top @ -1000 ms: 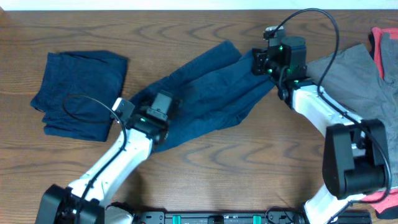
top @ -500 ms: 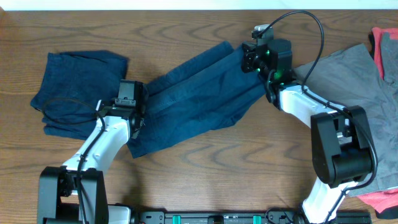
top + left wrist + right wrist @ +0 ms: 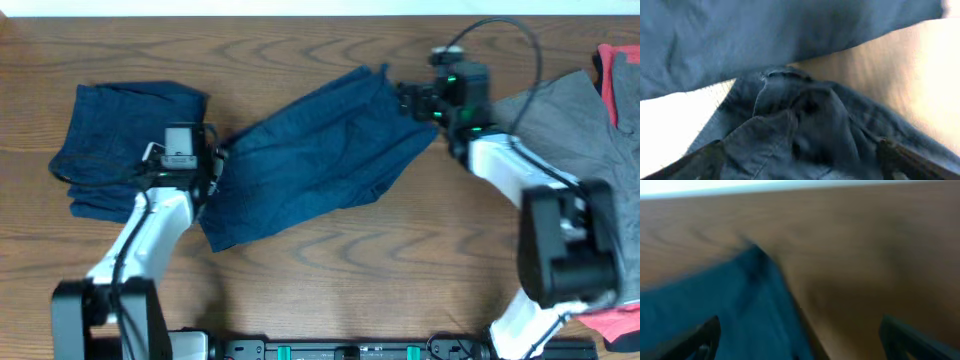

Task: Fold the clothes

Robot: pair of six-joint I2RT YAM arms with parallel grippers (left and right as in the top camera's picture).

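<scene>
Clothes (image 3: 330, 140) of soft, matte cloth lie across my brown wood-grain table (image 3: 400, 280). In the middle the navy shorts (image 3: 300, 175) are spread on a slant from low left to upper right. They are lightly creased, with a seam line running along their length. At far left a second navy piece (image 3: 125, 145) sits folded into a rough square with rumpled edges. At the right edge a grey garment (image 3: 565, 120) lies flat, one pointed corner turned toward the middle. A red garment (image 3: 622, 70) shows just beside it, touching it.

My left gripper (image 3: 214, 160) is at the low left end of the shorts, its claw spread wide. In the left wrist view a bunched, seamed fold of navy cloth lies between the dark fingers (image 3: 700, 160), unclamped. My right gripper (image 3: 404, 100) is by the upper right corner of the shorts, also spread wide. The right wrist view is blurred, but I can make out the cloth's pointed corner on bare wood between the fingers (image 3: 702, 337), which hold nothing.
</scene>
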